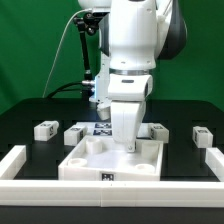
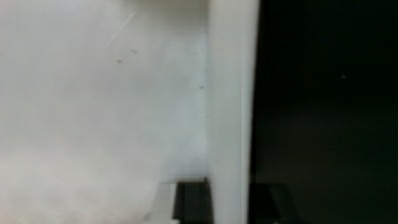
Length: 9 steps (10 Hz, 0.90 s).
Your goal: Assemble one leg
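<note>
Over the white tray piece (image 1: 80, 168), the pincer (image 2: 226, 203) seems clamped on its wall.

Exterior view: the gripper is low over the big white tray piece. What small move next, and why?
Probably shift the tray a little. The gripper sits low inside the large white square tray-like piece, and the blurred wrist view seems to show the tray's wall between its fingers. The nearest short white plastic leg lies beyond the tray's wall, apart from it.

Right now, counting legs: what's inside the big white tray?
Only the gripper, pointing down into the tray, shows. The spot under the gripper is hidden.
</note>
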Motion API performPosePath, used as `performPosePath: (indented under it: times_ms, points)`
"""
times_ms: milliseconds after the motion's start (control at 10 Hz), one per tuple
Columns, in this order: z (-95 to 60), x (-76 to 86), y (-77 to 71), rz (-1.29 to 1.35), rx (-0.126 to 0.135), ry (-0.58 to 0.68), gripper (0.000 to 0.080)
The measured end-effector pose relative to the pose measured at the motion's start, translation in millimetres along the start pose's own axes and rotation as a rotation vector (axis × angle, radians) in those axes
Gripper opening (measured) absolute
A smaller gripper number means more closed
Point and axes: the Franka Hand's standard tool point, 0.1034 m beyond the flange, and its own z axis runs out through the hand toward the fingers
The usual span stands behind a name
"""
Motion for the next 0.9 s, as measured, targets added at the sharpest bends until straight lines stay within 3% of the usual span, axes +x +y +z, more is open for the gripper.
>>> performPosePath:
  times_ms: [600,900]
  points:
    - [1.0,-5.0,5.4,-0.016,-0.008,0.004,0.0058]
    - [1.3,22.6,9.6,-0.103,-0.015,0.020,0.0059]
